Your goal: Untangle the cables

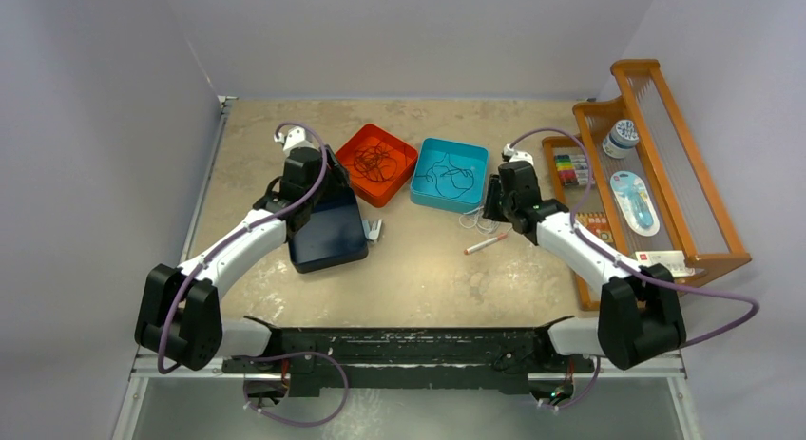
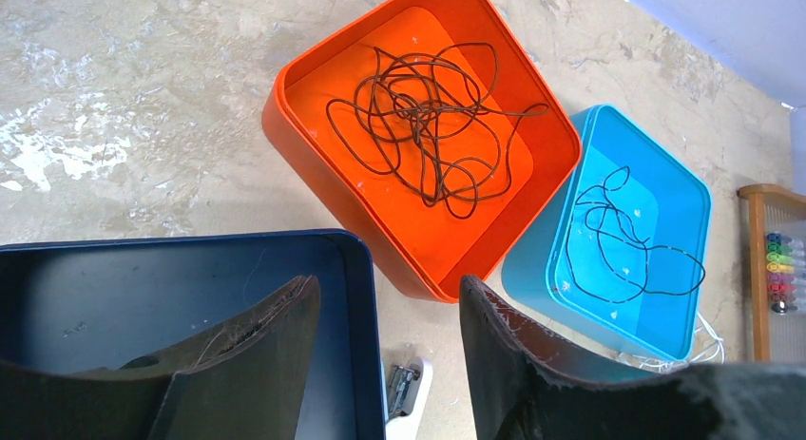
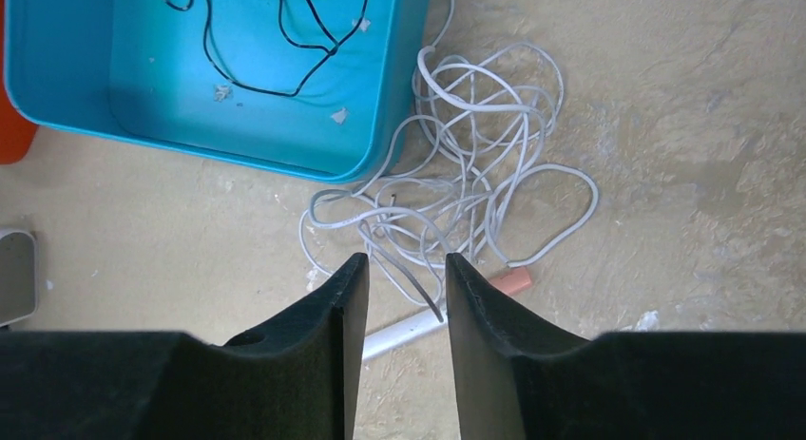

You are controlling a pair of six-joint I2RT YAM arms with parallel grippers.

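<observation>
A whitish-grey cable (image 3: 456, 183) is seen as a loose loopy heap on the bare counter (image 1: 428, 278), right of centre, lying against the near right corner of a blue tray (image 3: 399, 79). A thin black cable (image 2: 627, 236) is spread in open loops inside that blue tray, and a dark brown cable (image 2: 428, 126) is bundled in a denser tangle inside an orange tray (image 2: 323, 174). The two trays are set corner to corner toward the middle of the counter's far edge, the orange one on the left. The right fingers (image 3: 333, 316) are held low over the near side of the whitish heap, standing a narrow gap apart with a few strands running into that gap; whether the strands are touched cannot be told. A white-and-orange pen (image 3: 394, 337) is visible beneath those fingers, its orange tip just beside the heap. The left fingers (image 2: 276, 345) are spread wide with nothing between them, above the far right corner of a navy tray (image 2: 143, 297) placed just beside the orange tray. A wooden rack (image 1: 722, 231) is stood along the counter's right edge.
</observation>
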